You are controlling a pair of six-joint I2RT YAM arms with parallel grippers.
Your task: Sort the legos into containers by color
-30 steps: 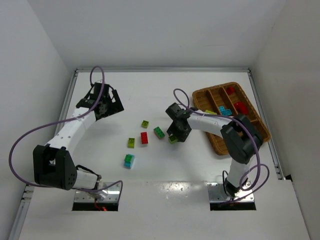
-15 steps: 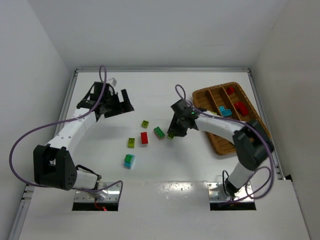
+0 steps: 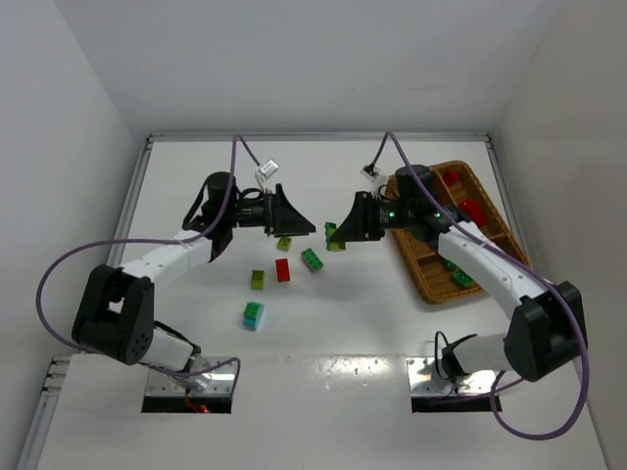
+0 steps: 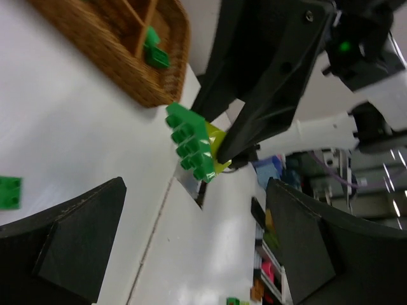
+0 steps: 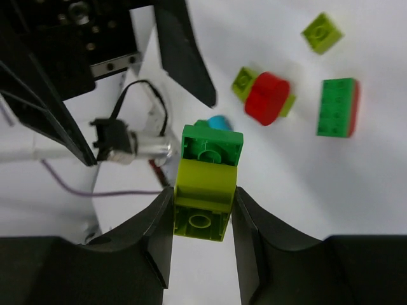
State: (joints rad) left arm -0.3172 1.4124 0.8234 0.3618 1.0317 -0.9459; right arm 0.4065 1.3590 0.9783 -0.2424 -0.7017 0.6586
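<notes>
The left arm has swung inward and the right has lifted and turned since a second ago, and the right fingers [image 5: 152, 235] now hold the green and yellow-green lego stack [image 5: 205, 184] clamped between them above the desk [image 3: 372, 313], facing the left fingers [image 4: 76, 244], which are spread apart.

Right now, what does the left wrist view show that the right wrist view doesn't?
Only the left wrist view: a corner of the wicker tray with a green brick in one compartment. Only the right wrist view: a red brick and a lone yellow-green brick on the table. Both: the right gripper shut on a green-and-yellow-green stack.
</notes>
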